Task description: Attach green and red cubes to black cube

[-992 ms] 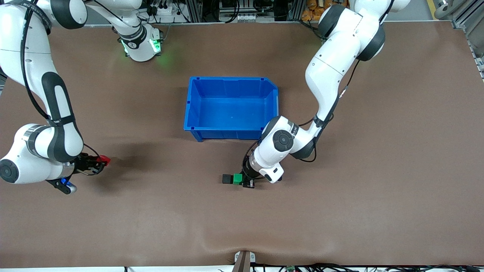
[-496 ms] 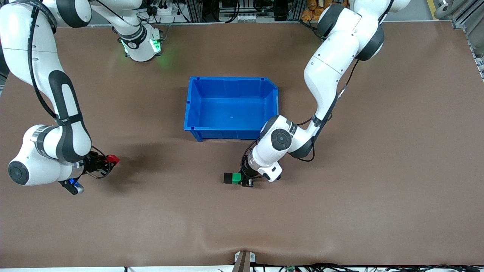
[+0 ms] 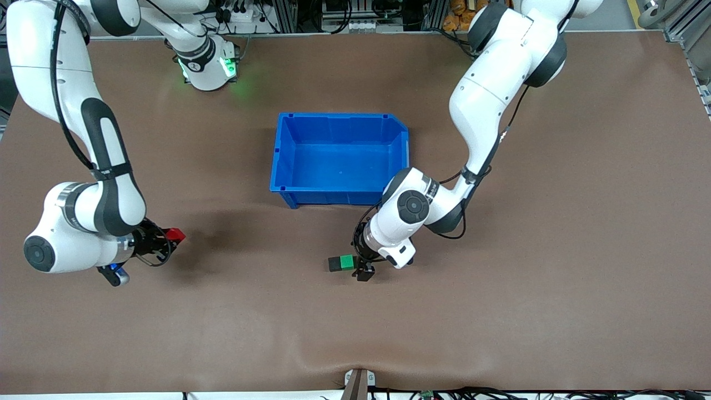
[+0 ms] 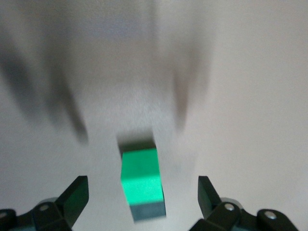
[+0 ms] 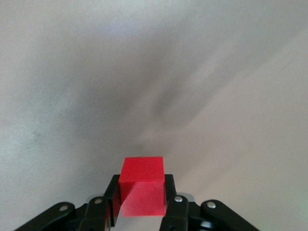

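Note:
The green cube (image 3: 348, 261) sits on the table against the black cube (image 3: 334, 263), nearer the front camera than the blue bin. My left gripper (image 3: 361, 268) is open, with its fingers spread on either side of the green cube (image 4: 140, 179) and not touching it. A dark sliver of the black cube (image 4: 137, 143) shows past the green one. My right gripper (image 3: 168, 240) is shut on the red cube (image 3: 176, 234) and holds it well above the table toward the right arm's end. The right wrist view shows the red cube (image 5: 142, 185) clamped between the fingers of the right gripper (image 5: 142, 198).
The blue bin (image 3: 341, 115) stands empty at the table's middle, farther from the front camera than the cubes. Bare brown table lies between the red cube and the black cube.
My right arm has carried the red cube toward the table's middle. The left gripper has shifted slightly beside the green cube. The joined green and black cubes stay in place.

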Robot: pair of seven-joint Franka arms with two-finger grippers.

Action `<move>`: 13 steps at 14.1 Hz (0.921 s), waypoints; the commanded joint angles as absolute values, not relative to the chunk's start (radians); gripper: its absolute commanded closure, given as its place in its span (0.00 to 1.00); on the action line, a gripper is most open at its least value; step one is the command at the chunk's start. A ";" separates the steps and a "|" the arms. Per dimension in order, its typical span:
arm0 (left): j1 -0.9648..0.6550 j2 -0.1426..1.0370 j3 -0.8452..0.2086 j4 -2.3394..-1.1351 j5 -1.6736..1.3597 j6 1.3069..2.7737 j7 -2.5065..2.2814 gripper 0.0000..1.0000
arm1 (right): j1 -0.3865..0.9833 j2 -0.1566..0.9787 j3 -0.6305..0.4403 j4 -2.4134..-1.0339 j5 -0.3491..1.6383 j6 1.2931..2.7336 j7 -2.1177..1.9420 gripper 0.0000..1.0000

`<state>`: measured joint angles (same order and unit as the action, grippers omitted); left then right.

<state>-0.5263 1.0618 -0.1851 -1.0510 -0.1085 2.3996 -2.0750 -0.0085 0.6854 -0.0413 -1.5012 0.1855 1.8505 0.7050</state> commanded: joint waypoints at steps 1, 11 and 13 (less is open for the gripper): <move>-0.502 0.968 -0.173 -1.061 -0.078 2.289 -2.011 0.00 | 0.000 0.666 -0.044 -1.502 0.238 1.836 0.768 1.00; -0.410 0.796 -0.172 -1.086 0.023 1.866 -1.553 0.00 | 0.066 0.669 -0.044 -1.474 0.307 1.845 1.028 1.00; -0.371 0.756 -0.173 -1.106 0.040 1.787 -1.404 0.00 | 0.075 0.672 -0.048 -1.470 0.322 1.850 1.075 1.00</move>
<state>-0.4015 0.8219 -0.1710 -1.0491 0.0138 1.8512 -1.5194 0.0627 0.6845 -0.0391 -1.4687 0.2987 1.8520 1.0225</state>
